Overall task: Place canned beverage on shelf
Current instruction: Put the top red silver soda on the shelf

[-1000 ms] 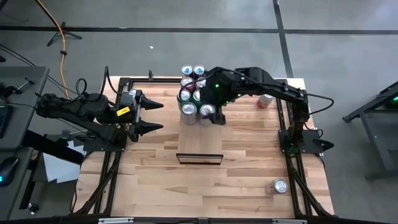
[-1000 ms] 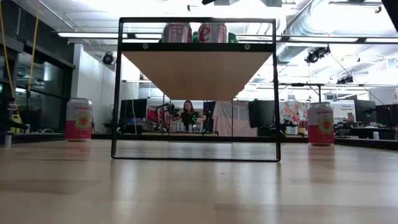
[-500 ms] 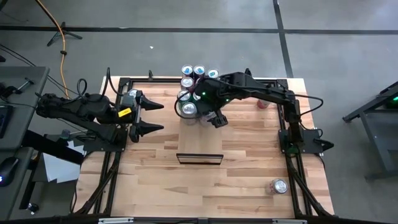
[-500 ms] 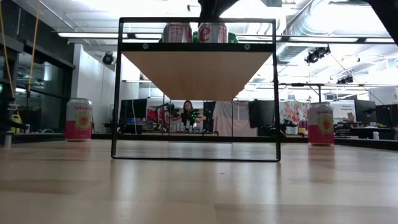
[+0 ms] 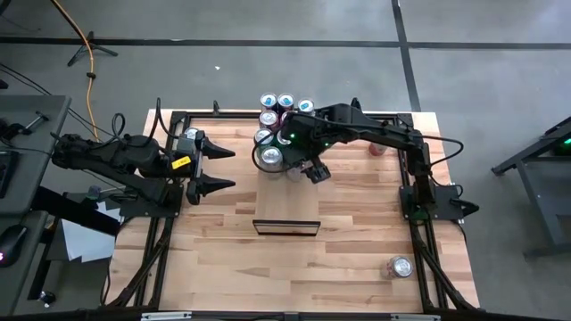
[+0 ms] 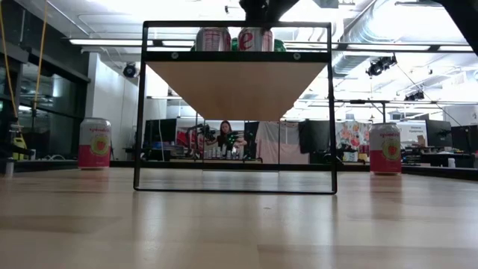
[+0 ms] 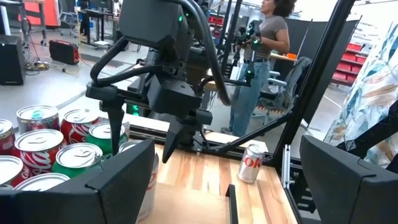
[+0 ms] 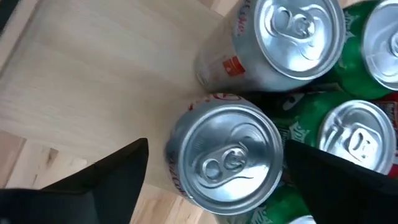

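The plank-patterned wooden tabletop [image 5: 357, 241] lies under me, and on it stands the shelf [image 5: 287, 198], a long narrow panel of pale smooth wood with a thin dark frame at its near end. At the shelf's far end a cluster of upright aluminium beverage cans [image 5: 275, 114] in red, green and silver is packed together. My right gripper [image 5: 299, 164] hangs over the near edge of that cluster, its dark fingers spread wide on either side of a silver-topped can with red lettering [image 8: 227, 157] that stands on the pale panel without my fingers touching it. My left gripper [image 5: 209, 167] waits near the table's left edge, well apart from the shelf, fingers spread and holding nothing. A red-and-white can [image 5: 381, 144] lies by the right frame, and another silver-topped can [image 5: 400, 267] stands near the front right corner.
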Robot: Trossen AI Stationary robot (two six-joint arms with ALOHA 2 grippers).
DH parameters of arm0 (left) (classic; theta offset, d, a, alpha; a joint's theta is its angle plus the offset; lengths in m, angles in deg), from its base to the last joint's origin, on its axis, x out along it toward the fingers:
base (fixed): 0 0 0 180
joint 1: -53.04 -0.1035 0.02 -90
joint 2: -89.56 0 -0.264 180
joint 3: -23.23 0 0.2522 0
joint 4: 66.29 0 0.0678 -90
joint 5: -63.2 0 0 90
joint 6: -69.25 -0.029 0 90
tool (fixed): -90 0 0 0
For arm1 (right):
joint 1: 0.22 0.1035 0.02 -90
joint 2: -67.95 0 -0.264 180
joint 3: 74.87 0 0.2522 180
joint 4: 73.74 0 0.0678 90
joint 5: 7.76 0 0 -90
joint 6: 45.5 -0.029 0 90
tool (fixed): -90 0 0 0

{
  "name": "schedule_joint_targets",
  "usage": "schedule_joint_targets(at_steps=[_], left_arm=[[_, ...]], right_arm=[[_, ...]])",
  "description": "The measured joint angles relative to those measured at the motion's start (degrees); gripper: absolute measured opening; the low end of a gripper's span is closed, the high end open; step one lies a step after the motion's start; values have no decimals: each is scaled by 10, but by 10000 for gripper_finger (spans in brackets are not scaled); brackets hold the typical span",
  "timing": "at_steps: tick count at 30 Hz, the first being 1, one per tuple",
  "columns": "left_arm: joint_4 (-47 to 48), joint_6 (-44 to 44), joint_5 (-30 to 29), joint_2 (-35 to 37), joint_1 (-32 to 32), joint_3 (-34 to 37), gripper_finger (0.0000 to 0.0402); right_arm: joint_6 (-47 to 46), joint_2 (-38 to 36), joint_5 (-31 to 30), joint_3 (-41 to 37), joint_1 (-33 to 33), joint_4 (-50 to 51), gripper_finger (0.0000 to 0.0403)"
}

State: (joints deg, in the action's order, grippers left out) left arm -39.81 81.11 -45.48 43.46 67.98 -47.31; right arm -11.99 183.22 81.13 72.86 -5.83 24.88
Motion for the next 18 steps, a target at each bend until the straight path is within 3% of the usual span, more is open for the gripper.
schedule_joint_targets(at_steps=[10, 18], left_arm=[[0, 0, 0, 0, 0, 0, 333], [0, 0, 0, 0, 0, 0, 333]], right_arm=[[-66, 0, -42, 0, 0, -2, 272], [-249, 0, -48, 1, 6, -4, 271]])
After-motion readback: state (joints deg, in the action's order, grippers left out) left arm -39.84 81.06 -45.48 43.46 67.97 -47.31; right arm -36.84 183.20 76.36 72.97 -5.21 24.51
